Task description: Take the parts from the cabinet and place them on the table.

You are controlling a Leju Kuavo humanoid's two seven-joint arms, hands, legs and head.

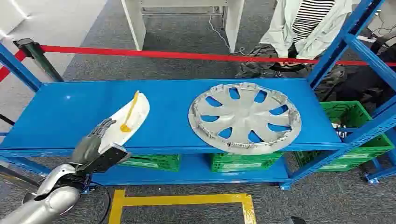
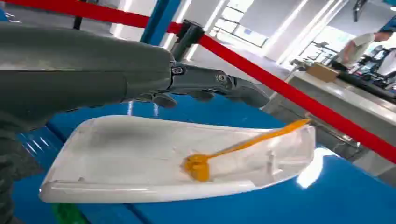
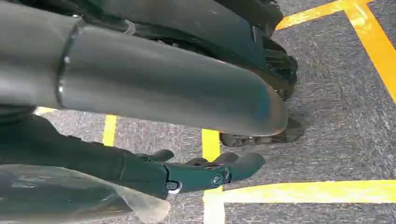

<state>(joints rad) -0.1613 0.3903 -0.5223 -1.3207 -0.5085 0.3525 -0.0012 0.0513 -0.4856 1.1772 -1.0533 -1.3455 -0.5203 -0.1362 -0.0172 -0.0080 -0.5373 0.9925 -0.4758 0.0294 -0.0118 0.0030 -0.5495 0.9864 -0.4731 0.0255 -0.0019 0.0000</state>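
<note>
Nearest to us, our left robot hand (image 1: pixel 95 140) reached over the front edge of the blue shelf (image 1: pixel 65 112), its fingers held out straight beside the near end of the white cover (image 1: pixel 128 119); whether they truly gripped it we could not tell. We judged a loose hold could let the smooth cover slide back or tip off the shelf edge, and the yellow strip (image 1: pixel 130 112) might snag. Our right robot hand (image 3: pixel 205 172) hung over the floor, fingers loosely curled, holding nothing. Farther along the shelf lay the silver hubcap (image 1: pixel 245 117), well apart.
</note>
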